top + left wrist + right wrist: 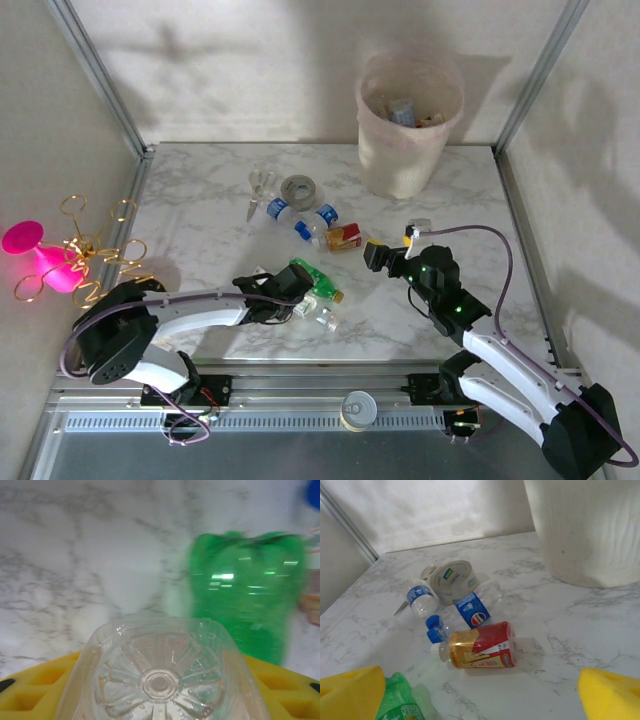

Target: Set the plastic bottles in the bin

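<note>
My left gripper (pixel 290 292) is shut on a clear plastic bottle (pixel 160 680), whose ribbed base sits between the yellow pads (pixel 35 690). A green bottle (pixel 247 600) lies just beyond it on the marble (pixel 318 280). My right gripper (pixel 480 700) hangs open above the table, nothing between its yellow fingertips (pixel 612 697). Ahead of it lie a red-and-gold labelled bottle (pixel 480 647) and two clear blue-labelled bottles (pixel 470 610) (pixel 420 597). The cream bin (pixel 408 120) stands at the back right, with bottles inside.
A grey tape roll (pixel 298 188) and scissors (pixel 262 182) lie behind the bottles. Metal frame posts (pixel 100 75) and white walls close in the table. A pink-and-gold ornament (pixel 60 262) sits outside at left. Bare marble lies right of the bottles.
</note>
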Controlling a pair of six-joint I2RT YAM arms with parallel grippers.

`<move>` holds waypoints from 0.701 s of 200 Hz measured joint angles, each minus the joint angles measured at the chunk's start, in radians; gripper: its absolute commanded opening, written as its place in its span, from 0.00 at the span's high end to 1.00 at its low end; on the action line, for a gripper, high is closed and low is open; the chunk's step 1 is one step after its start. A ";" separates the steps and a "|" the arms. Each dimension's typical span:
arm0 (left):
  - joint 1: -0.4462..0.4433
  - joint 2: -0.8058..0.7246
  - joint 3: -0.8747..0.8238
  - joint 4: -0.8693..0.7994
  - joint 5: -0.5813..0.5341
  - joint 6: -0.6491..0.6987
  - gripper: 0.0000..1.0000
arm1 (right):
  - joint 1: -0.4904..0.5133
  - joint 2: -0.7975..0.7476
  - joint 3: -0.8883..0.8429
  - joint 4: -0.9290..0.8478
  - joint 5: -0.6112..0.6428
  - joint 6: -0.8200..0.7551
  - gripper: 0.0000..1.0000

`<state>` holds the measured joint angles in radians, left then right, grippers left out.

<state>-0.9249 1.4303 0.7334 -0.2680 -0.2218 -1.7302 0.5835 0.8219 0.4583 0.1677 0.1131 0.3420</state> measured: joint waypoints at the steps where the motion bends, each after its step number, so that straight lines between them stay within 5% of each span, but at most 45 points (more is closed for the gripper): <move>1: 0.000 -0.004 0.002 0.000 -0.005 0.003 0.68 | 0.000 0.000 0.000 0.000 -0.002 0.000 0.01; 83: 0.002 -0.175 0.067 0.210 -0.279 0.337 0.67 | 0.000 0.001 0.061 -0.002 -0.328 -0.048 0.01; 140: 0.054 -0.175 0.158 0.377 -0.241 0.616 0.66 | 0.000 0.042 0.071 0.039 -0.586 -0.042 0.07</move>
<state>-0.8707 1.2556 0.8917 0.1093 -0.4629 -1.1145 0.5835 0.8642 0.5289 0.2066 -0.4725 0.3000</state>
